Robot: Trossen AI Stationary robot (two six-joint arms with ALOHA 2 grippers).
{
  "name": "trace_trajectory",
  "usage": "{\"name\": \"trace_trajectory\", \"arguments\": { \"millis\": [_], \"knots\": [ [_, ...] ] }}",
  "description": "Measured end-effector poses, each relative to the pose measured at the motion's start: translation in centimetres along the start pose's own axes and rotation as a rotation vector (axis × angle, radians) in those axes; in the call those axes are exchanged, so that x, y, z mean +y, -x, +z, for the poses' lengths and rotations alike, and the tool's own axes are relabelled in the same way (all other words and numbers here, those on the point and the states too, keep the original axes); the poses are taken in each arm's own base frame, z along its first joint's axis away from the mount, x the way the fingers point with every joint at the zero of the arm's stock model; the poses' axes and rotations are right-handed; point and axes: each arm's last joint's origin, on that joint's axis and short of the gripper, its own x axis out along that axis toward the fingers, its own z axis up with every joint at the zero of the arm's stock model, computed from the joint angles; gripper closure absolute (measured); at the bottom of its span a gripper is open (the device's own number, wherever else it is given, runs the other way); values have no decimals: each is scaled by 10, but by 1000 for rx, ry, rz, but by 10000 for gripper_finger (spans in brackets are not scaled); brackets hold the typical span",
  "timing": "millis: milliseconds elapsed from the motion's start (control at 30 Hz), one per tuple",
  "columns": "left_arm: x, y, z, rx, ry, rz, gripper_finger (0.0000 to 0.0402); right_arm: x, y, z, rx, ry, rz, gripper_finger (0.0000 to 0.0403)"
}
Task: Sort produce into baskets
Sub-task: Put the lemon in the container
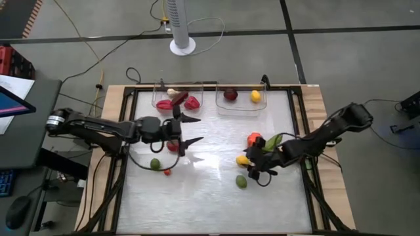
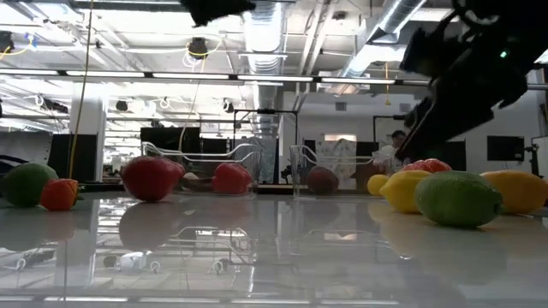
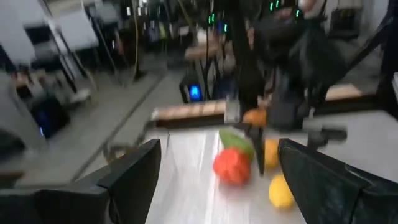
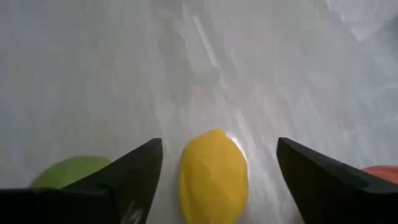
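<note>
My right gripper is open and low over a yellow lemon on the table. Its fingers stand on either side of the lemon without touching it. A green lime lies just beside it, and a red-orange pepper with a green piece lies farther back. My left gripper is open and empty, raised over a red fruit in front of the left clear bin. That bin holds red produce. The right clear bin holds a dark red piece and a lemon.
A green lime and a small red-orange tomato lie on the table's left part. A dark frame runs along the table's sides. A fan's base stands on the floor behind the table. Bare tabletop lies toward the near edge.
</note>
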Motion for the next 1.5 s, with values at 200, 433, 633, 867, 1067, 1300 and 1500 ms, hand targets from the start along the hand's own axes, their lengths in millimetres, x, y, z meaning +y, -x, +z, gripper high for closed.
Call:
{"name": "trace_trajectory", "arguments": {
  "millis": [200,433,633,867,1067,1300,1500],
  "knots": [
    [9,13,18,-123,-56,37,93,-3,-22,-10,94,6,-35,27],
    [31,8,3,-10,-130,75,93,-3,-33,-17,141,19,-63,75],
    [60,5,-22,-77,-6,-46,93,-5,-32,-14,124,-3,-64,150],
    [79,17,-22,-135,46,47,93,-29,-21,28,-122,-98,-44,180],
    [82,20,-21,-127,113,151,93,-107,-6,62,-251,-69,-218,163],
    [84,20,-19,-153,122,196,93,-190,8,76,-287,-58,-420,163],
    [82,19,-25,-89,142,176,93,-211,7,77,-177,-31,-436,146]
  ]
}}
